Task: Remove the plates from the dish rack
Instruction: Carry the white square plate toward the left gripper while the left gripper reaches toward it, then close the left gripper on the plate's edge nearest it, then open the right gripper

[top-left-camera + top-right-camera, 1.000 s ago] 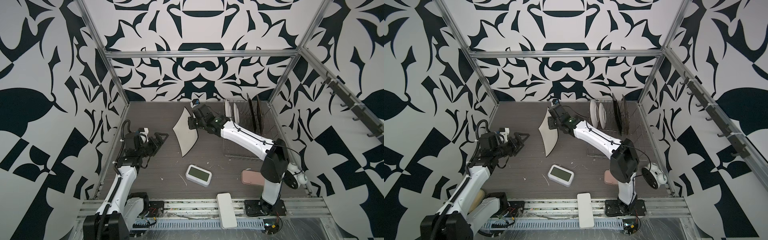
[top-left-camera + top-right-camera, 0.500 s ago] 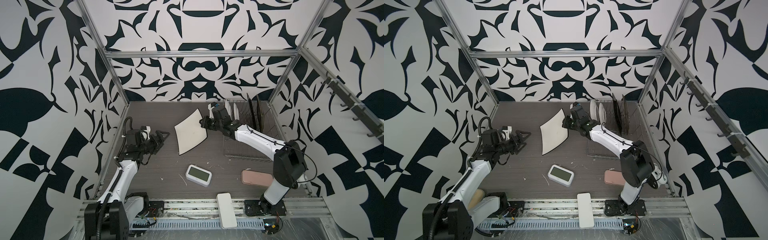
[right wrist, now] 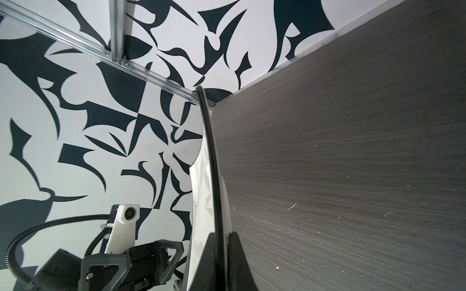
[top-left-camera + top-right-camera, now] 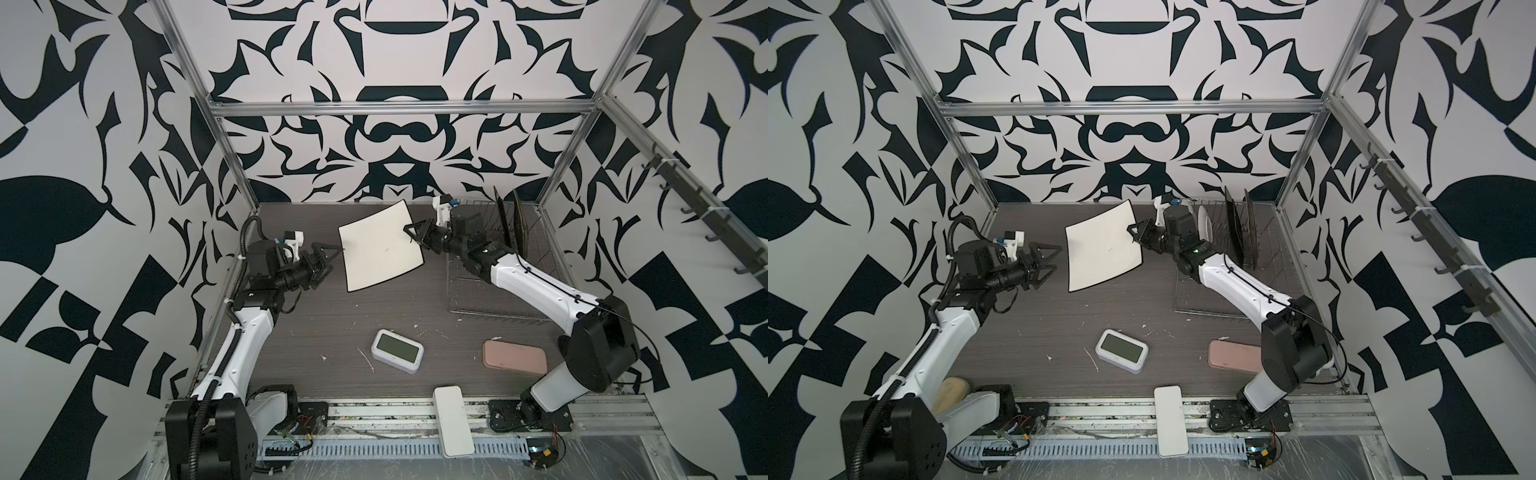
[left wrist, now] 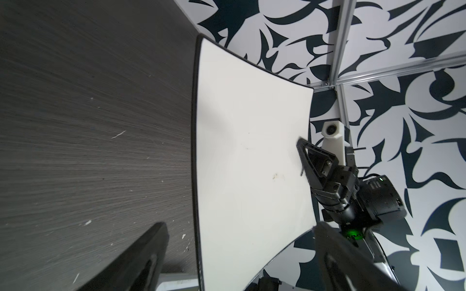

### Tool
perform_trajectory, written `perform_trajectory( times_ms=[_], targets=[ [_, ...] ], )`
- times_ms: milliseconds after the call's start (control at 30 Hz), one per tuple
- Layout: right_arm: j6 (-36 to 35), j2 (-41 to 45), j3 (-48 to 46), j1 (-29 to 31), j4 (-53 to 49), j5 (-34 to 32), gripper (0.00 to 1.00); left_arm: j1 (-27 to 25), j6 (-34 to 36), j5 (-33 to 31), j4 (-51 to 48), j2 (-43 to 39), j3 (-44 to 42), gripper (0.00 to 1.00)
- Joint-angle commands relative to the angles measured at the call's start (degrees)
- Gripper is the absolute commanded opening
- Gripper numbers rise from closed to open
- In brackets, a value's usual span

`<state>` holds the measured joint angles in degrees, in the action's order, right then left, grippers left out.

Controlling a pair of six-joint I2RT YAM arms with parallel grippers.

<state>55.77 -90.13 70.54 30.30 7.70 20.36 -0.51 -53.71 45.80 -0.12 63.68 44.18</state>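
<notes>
One plate out: the square white plate [image 4: 380, 245] with a thin dark rim hangs tilted in the air above the surface [image 4: 316, 332], between the two arms and clear of the dish rack [image 4: 494, 309].
Holding side: the right gripper [image 4: 410, 232] is clamped on the middle of the edge nearest the rack, one finger on each face. The right wrist view shows the rim pinched between them.
Receiving side: the left gripper [image 4: 333, 260] stands with its jaws wide apart just beside the opposite edge. In the left wrist view that rim lines up between its two fingers, and no contact is evident.
Left in the rack: two dark plates [image 4: 1235, 224] and two white plates [image 4: 1203, 220] stand on edge between the prongs at the far end.
Stiffness and weight: likely rigid ceramic with some heft. Held at one edge, it probably levers hard on that pinch.
Finish: looks smooth and glazed, so probably slippery under narrow pads.
Fragility: a drop or a knock on the wire would likely chip or crack it.
Where to hold: mid-edge, reaching well past the rim onto both flat faces, opposite the present grip.
Risk: if one side lets go before the other is firmly on, the plate may swing or slide out.
</notes>
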Motion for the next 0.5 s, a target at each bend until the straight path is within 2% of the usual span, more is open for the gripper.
perform_trajectory(
  times_ms=[0,167,300,467],
  targets=[
    [6.65,4.94,1.08,-0.46,15.75,5.81,0.00,-1.25,-4.77,3.31,6.85,2.10,0.57,0.93],
    [8.48,4.78,1.94,-1.08,16.42,9.13,0.00,-4.67,-4.11,2.37,7.02,3.90,3.39,0.91],
    [9.17,4.80,2.13,-1.52,16.84,10.11,0.00,-5.98,-5.68,2.01,9.07,4.26,3.72,0.86],
    [10.18,4.37,2.59,-1.66,18.05,11.16,0.00,-5.98,-8.56,1.31,12.59,4.50,2.47,0.66]
  ],
)
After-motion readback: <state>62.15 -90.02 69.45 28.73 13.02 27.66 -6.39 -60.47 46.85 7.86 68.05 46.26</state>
